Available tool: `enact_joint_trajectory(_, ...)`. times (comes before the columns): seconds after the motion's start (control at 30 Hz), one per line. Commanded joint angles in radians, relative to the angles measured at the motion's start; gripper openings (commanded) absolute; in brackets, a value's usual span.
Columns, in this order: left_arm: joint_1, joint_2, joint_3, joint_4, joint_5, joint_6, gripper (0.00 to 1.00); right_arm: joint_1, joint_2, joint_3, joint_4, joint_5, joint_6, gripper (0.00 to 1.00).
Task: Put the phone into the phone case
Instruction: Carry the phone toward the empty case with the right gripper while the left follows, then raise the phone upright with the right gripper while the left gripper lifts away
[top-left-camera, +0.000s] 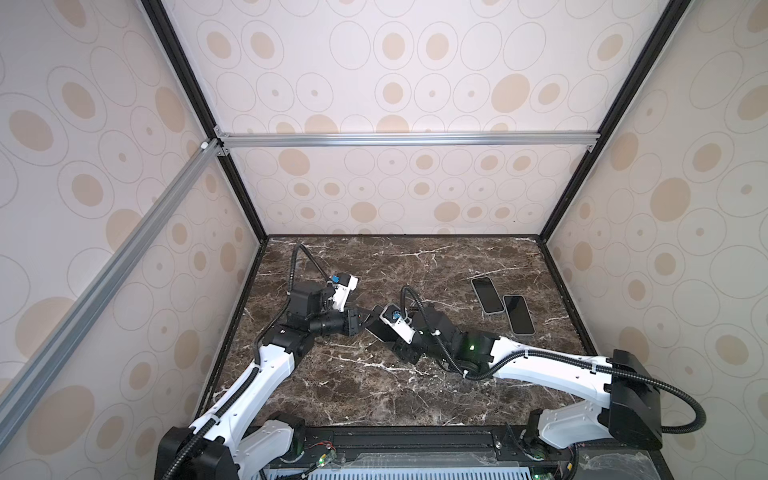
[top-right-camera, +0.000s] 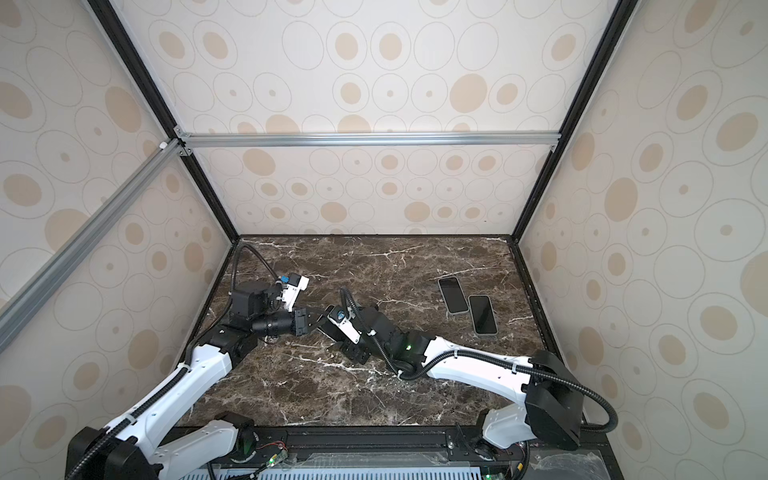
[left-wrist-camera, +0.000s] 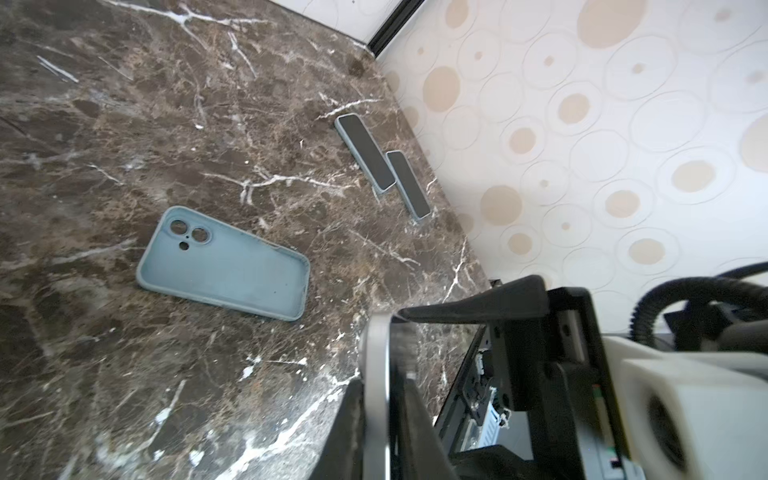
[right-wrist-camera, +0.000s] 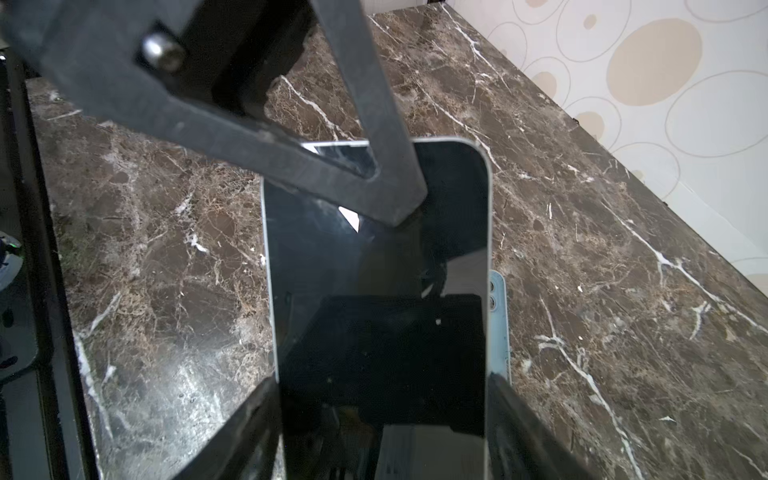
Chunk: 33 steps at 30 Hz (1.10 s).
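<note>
Currently we hold the phone (right-wrist-camera: 374, 257): left claw (left-wrist-camera: 380, 386) pinches its end, right claw (right-wrist-camera: 382, 415) clamps its sides; case (left-wrist-camera: 224, 266) empty, insertion pending.

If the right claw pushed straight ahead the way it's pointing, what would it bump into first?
Most likely the left gripper. The right gripper holds the phone by its long sides, and the left gripper is clamped on the phone's far end, straight ahead. The exact depth is hard to judge.

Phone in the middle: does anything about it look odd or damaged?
No damage shows. The phone is pinched off the table by both the left gripper and the right gripper, its case lying empty.
</note>
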Motion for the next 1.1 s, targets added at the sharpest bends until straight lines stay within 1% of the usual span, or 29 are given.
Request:
enact_joint_trajectory(0.0,-0.007,-0.022,-0.004,0.029,0.04,-0.02,0.07,-0.003,-0.034,-0.004,0.059,-0.026,-0.031,0.5)
enact_joint_trajectory(0.07,-0.007,-0.027,-0.003,0.012,0.033,-0.014,0.02,-0.004,-0.038,-0.003,0.062,-0.022,-0.032,0.5)
enact_joint_trajectory(0.13,-0.008,-0.033,0.0,0.006,0.029,-0.02,0.0,-0.002,-0.046,0.001,0.063,-0.019,-0.031,0.51)
enact_joint_trajectory(0.27,-0.009,-0.059,0.009,0.019,-0.018,-0.062,0.0,-0.003,-0.068,0.012,0.076,-0.001,-0.01,0.62)
enact_joint_trajectory(0.3,-0.008,-0.069,0.003,0.039,-0.028,-0.084,0.0,-0.004,-0.075,0.016,0.076,-0.002,-0.002,0.71)
enact_joint_trajectory(0.33,-0.008,-0.082,-0.006,0.069,-0.041,-0.116,0.0,-0.003,-0.081,0.019,0.074,-0.001,0.014,0.84)
enact_joint_trajectory(0.37,-0.009,-0.098,-0.018,0.101,-0.049,-0.146,0.0,-0.004,-0.084,0.03,0.067,-0.006,0.025,0.9)
enact_joint_trajectory(0.43,-0.008,-0.136,-0.047,0.182,-0.066,-0.214,0.0,-0.004,-0.086,0.059,0.035,-0.02,0.05,0.95)
enact_joint_trajectory(0.53,-0.009,-0.164,-0.057,0.255,-0.096,-0.281,0.0,-0.004,-0.084,0.109,-0.024,-0.018,0.089,0.98)
enact_joint_trajectory(0.7,-0.008,-0.18,-0.009,0.284,-0.14,-0.317,0.0,-0.025,-0.149,0.114,-0.032,-0.028,0.175,1.0)
enact_joint_trajectory(0.77,-0.009,-0.19,0.004,0.299,-0.16,-0.327,0.0,-0.059,-0.199,0.096,-0.02,-0.063,0.231,0.99)
enact_joint_trajectory(0.87,-0.009,-0.206,0.011,0.364,-0.176,-0.369,0.0,-0.125,-0.281,0.058,0.0,-0.116,0.328,0.99)
enact_joint_trajectory(0.9,-0.009,-0.207,0.01,0.391,-0.177,-0.385,0.0,-0.164,-0.31,0.041,0.008,-0.15,0.372,1.0)
enact_joint_trajectory(1.07,-0.008,-0.209,0.018,0.522,-0.183,-0.457,0.0,-0.323,-0.415,-0.019,0.031,-0.278,0.528,0.87)
